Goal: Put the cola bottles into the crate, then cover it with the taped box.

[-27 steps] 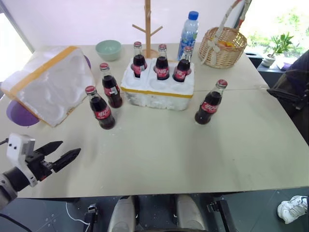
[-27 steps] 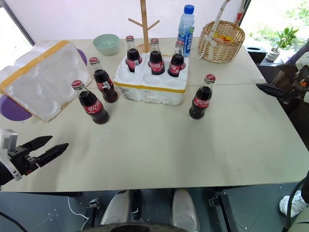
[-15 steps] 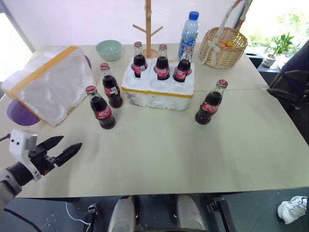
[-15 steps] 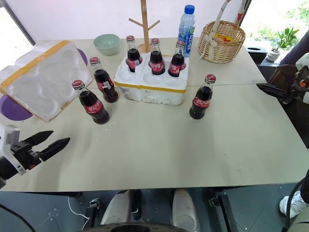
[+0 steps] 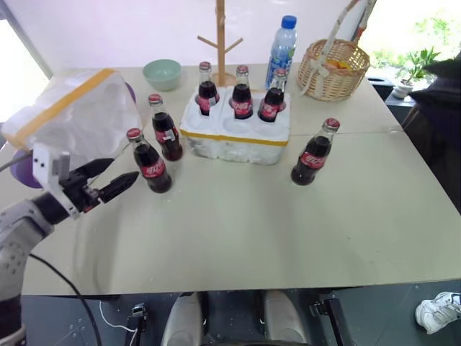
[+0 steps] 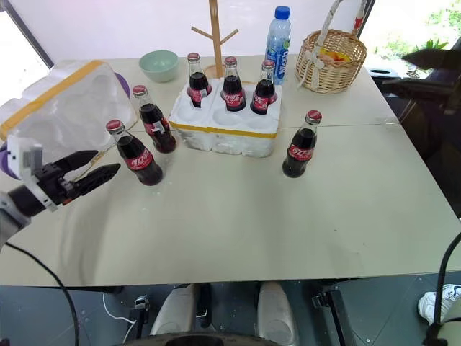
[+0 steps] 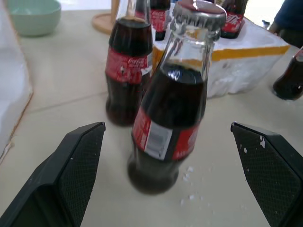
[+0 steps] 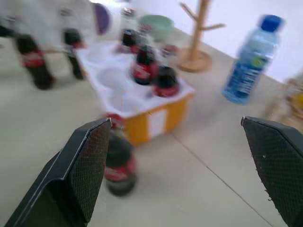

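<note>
The crate (image 5: 232, 137), white foam with a yellow band, holds three cola bottles (image 5: 242, 94) in its back wells; the front wells are empty. Two more cola bottles stand left of it (image 5: 150, 163) (image 5: 166, 130) and one to its right (image 5: 314, 154). The taped box (image 5: 75, 119) lies tilted at the far left. My left gripper (image 5: 124, 170) is open, level, just left of the nearest left bottle (image 7: 168, 109), which stands upright ahead between the fingers (image 7: 78, 156). The right gripper (image 8: 176, 122) is open and high, looking over the right bottle (image 8: 118, 163) and crate (image 8: 142, 106).
Behind the crate stand a mint bowl (image 5: 162, 73), a wooden mug tree (image 5: 220, 43), a blue-capped water bottle (image 5: 282, 50) and a wicker basket (image 5: 333, 68). A purple plate (image 5: 21, 173) pokes out under the taped box. Bare tabletop stretches in front.
My left gripper rose from the table's near edge and moved forward to the nearest left bottle, staying open. The right arm lifted at the right edge. Bottles, crate and box have not moved.
</note>
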Controlling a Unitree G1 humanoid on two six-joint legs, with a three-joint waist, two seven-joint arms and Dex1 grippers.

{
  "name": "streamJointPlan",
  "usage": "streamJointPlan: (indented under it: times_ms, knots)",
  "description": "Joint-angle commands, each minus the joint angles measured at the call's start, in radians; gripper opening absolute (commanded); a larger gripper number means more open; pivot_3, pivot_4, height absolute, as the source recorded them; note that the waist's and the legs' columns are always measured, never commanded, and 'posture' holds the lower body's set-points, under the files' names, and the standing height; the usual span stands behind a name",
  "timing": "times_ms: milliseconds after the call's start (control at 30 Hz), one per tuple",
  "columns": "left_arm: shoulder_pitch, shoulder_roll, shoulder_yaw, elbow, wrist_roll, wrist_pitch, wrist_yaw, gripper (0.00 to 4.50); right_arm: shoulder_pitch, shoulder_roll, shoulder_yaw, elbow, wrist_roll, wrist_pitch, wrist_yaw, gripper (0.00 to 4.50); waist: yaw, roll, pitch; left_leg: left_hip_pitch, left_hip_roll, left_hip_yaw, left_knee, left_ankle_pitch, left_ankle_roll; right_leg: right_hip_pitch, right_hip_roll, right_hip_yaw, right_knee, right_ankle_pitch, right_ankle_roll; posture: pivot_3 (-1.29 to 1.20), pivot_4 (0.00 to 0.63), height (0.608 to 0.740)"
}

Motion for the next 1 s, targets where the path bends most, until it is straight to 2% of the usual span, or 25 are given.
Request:
streamJointPlan:
  times_ms: [33, 167, 367, 667, 767, 833, 1000]
  knots:
    - [-0.06, 0.018, -0.07, 0.042, 0.049, -0.051, -0.048, 4.45, 0.016, -0.043, -0.014, -0.235, 0.149, 0.162, 0.061, 4.5, -0.001, 0.0, 0.0, 0.0, 0.0, 0.0, 0.0, 0.0, 0.0, 0.0, 0.0, 0.0, 0.0, 0.0, 0.0, 0.0, 0.15, 0.74]
    - [-0.13, 0.012, -0.133, 0.107, 0.092, -0.085, -0.077, 4.45, 0.068, -0.041, -0.045, -0.408, 0.218, 0.231, 0.047, 4.5, 0.002, 0.0, 0.0, 0.0, 0.0, 0.0, 0.0, 0.0, 0.0, 0.0, 0.0, 0.0, 0.0, 0.0, 0.0, 0.0, 0.15, 0.74]
    - [-0.237, -0.019, -0.244, 0.253, 0.205, -0.19, -0.117, 4.45, 0.071, 0.009, -0.1, -0.581, 0.365, 0.361, -0.054, 4.5, 0.005, 0.0, 0.0, 0.0, 0.0, 0.001, 0.001, 0.0, 0.0, 0.0, 0.0, 0.0, 0.0, 0.0, 0.0, 0.0, 0.15, 0.74]
    - [-0.324, -0.086, -0.312, 0.431, 0.308, -0.326, -0.155, 4.45, 0.109, 0.046, -0.124, -0.681, 0.471, 0.413, -0.165, 4.5, 0.004, -0.001, 0.0, -0.001, 0.0, 0.001, 0.002, 0.0, 0.0, 0.0, 0.0, 0.0, 0.001, 0.0, 0.0, 0.0, 0.15, 0.74]
    - [-0.333, -0.082, -0.293, 0.405, 0.288, -0.295, -0.166, 3.67, 0.115, 0.044, -0.129, -0.697, 0.496, 0.418, -0.19, 4.5, 0.005, -0.001, 0.0, -0.001, 0.0, 0.001, 0.002, 0.0, 0.0, 0.0, 0.0, 0.0, 0.001, 0.0, 0.0, 0.0, 0.15, 0.74]
    - [-0.318, -0.056, -0.282, 0.346, 0.25, -0.237, -0.199, 2.8, 0.124, 0.047, -0.133, -0.709, 0.505, 0.414, -0.21, 4.5, 0.005, -0.001, 0.001, -0.001, 0.0, 0.0, 0.002, 0.0, 0.0, 0.0, 0.0, 0.0, 0.001, 0.0, 0.0, 0.0, 0.15, 0.74]
    - [-0.274, 0.033, -0.254, 0.135, 0.095, -0.031, -0.293, 2.84, 0.156, 0.047, -0.139, -0.733, 0.51, 0.39, -0.252, 4.5, 0.003, -0.003, 0.002, -0.002, 0.0, 0.001, 0.002, 0.0, 0.0, -0.001, 0.0, 0.0, 0.001, 0.0, 0.0, 0.0, 0.15, 0.74]
